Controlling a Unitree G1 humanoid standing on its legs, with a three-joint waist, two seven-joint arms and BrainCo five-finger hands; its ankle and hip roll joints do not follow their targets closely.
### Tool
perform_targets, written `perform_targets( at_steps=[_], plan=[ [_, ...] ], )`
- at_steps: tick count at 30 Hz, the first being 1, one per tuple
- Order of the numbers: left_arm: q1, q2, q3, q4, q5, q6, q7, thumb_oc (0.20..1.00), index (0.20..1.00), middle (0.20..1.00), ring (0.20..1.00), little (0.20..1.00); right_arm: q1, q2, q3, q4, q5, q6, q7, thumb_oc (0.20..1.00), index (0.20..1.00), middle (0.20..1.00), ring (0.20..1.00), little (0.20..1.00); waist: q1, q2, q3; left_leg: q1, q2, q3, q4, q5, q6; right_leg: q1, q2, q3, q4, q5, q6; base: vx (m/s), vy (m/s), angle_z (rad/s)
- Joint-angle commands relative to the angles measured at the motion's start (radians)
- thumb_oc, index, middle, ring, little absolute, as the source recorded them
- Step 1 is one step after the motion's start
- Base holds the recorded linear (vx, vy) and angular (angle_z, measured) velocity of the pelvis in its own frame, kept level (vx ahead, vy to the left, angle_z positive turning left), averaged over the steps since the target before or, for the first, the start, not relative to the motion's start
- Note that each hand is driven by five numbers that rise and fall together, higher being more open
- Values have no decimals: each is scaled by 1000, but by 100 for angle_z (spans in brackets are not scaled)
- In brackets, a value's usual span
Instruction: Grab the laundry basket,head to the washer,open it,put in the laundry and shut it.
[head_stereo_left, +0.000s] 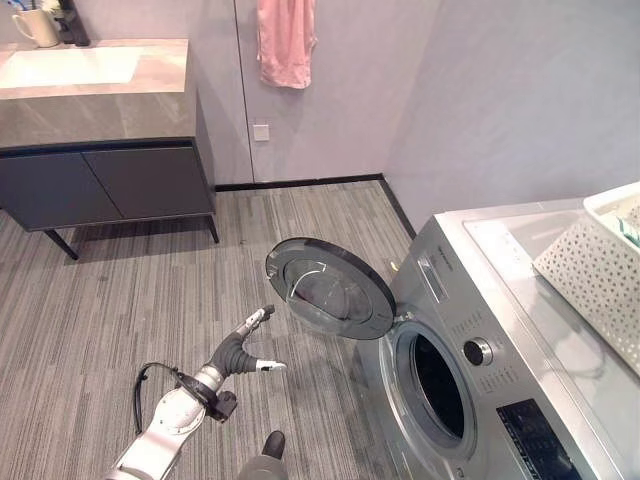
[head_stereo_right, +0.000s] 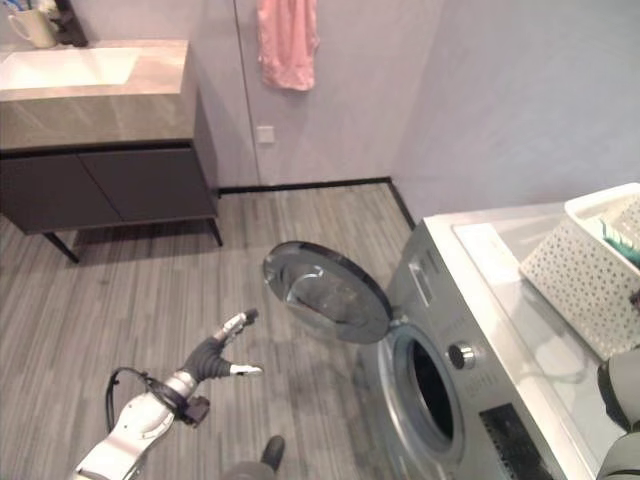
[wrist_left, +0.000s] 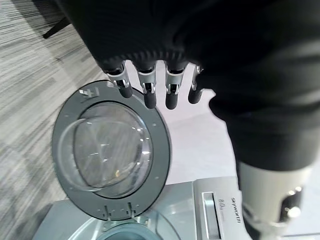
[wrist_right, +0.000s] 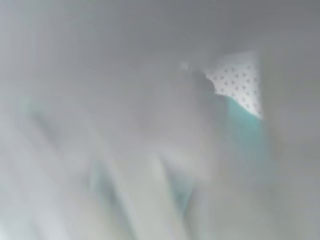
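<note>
The silver washer (head_stereo_left: 520, 270) stands at the right with its round glass door (head_stereo_left: 330, 288) swung wide open to the left, baring the dark drum opening (head_stereo_left: 438, 385). My left hand (head_stereo_left: 240, 350) hovers open above the floor, just left of and below the door, touching nothing. In the left wrist view its straight fingers (wrist_left: 145, 90) point at the door (wrist_left: 110, 150). The white perforated laundry basket (head_stereo_left: 600, 270) rests on the washer's top at the right edge, teal cloth (head_stereo_right: 615, 232) inside. My right arm (head_stereo_right: 620, 395) rises toward it. The right wrist view shows, blurred, the basket wall (wrist_right: 237, 80) and teal cloth (wrist_right: 245, 125).
A dark vanity cabinet (head_stereo_left: 100, 170) with a stone top and sink stands at the back left, a cup (head_stereo_left: 38, 27) on it. A pink towel (head_stereo_left: 285, 40) hangs on the far wall. Striped grey floor lies between the vanity and the washer.
</note>
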Motion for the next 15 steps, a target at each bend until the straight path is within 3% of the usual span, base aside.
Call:
perform_targets(
  at_steps=[1,15],
  plan=[
    [-52,18,-10,-69,0,-41,43,1000,1000,1000,1000,1000,-235,-164,131,-51,45,11,-159,200,200,200,200,200,-2,-66,19,27,61,37,6,-115,-9,87,8,6,12,-147,14,8,15,-7],
    [-99,31,-16,-52,-9,-53,66,1000,1000,1000,1000,1000,-501,-219,274,-119,89,13,-286,200,200,200,200,200,-52,-104,-17,56,70,64,10,-136,-6,80,11,45,27,-136,16,-1,11,-6]
  ],
)
